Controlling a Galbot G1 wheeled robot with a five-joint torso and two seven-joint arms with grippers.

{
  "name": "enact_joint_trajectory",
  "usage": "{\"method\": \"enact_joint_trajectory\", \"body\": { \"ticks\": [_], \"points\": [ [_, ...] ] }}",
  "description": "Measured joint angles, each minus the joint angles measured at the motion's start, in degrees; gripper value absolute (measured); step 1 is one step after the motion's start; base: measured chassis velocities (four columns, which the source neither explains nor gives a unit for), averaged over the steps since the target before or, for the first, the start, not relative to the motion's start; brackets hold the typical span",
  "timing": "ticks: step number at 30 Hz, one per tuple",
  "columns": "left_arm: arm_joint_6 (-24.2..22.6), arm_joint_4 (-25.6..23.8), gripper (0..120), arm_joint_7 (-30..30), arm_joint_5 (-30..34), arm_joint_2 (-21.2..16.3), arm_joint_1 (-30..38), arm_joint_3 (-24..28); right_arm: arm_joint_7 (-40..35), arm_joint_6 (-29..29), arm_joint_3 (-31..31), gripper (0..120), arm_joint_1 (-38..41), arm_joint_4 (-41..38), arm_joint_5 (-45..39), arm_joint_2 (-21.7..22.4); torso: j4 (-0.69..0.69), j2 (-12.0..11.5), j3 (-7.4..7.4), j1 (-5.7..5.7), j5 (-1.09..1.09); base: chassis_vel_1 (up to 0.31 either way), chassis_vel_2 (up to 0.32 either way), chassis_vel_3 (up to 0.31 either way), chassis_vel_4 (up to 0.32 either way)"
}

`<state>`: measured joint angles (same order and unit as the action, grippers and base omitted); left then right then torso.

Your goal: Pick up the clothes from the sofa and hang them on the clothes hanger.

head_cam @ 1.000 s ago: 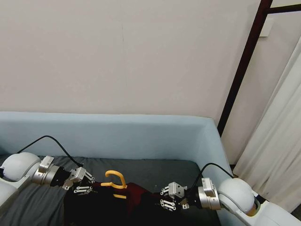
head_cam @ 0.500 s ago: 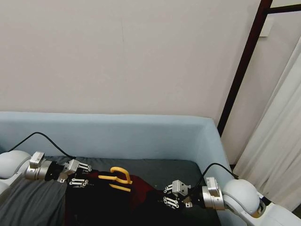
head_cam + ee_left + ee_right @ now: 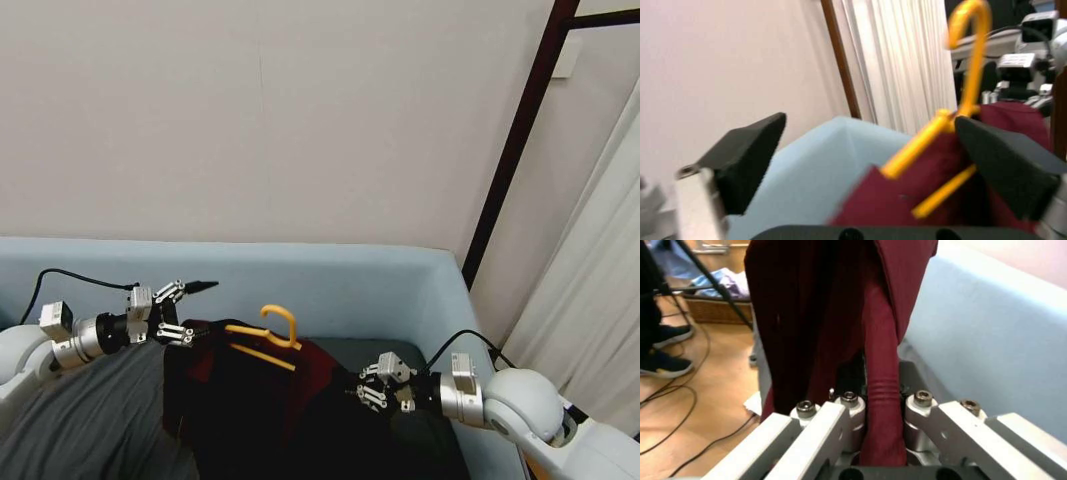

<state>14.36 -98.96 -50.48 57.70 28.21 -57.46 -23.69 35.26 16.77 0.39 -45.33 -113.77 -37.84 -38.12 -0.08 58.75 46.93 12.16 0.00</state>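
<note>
A dark red garment (image 3: 260, 400) on a yellow hanger (image 3: 278, 325) hangs above the grey sofa seat (image 3: 80, 410), stretched between my two grippers. My left gripper (image 3: 180, 310) is at the garment's left shoulder, in front of the sofa back. Its fingers (image 3: 747, 155) are spread wide, and the garment (image 3: 907, 200) and hanger (image 3: 967, 65) lie between and beyond them. My right gripper (image 3: 378, 385) is lower, at the garment's right edge. In the right wrist view it (image 3: 877, 410) is shut on a fold of the red cloth (image 3: 833, 315).
The light blue sofa back (image 3: 350, 290) and its right armrest (image 3: 450, 300) wall in the seat. A dark rack pole (image 3: 515, 140) rises behind the armrest, with a white curtain (image 3: 600, 300) to its right. The wall behind is plain.
Both grippers rose, lifting the garment and hanger off the seat. My left gripper moved up and its fingers spread; the right one shifted slightly right and up with the cloth.
</note>
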Motion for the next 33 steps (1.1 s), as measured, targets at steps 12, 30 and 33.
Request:
{"method": "enact_joint_trajectory", "body": {
  "ticks": [12,30,33],
  "points": [
    [4.82,-12.04,115,30.42,-6.19,9.18,-13.31,-6.82,-10.67,3.12,1.87,4,3.98,-5.26,-5.64,7.61,0.00,0.00,0.00,0.00,0.02,0.000,0.000,0.000,0.000],
    [-8.30,-23.34,100,55.55,-31.09,22.37,-16.84,-0.86,-14.82,6.10,2.47,4,10.16,-8.20,-11.45,11.01,-0.01,0.00,-0.01,-0.01,0.02,0.000,0.000,0.000,0.000],
    [-9.75,-24.74,100,57.98,-33.60,24.20,-16.93,0.36,-14.48,6.10,2.23,4,10.40,-7.64,-11.39,10.51,0.00,0.00,0.00,0.00,0.02,0.000,0.000,0.000,0.000]
  ]
}}
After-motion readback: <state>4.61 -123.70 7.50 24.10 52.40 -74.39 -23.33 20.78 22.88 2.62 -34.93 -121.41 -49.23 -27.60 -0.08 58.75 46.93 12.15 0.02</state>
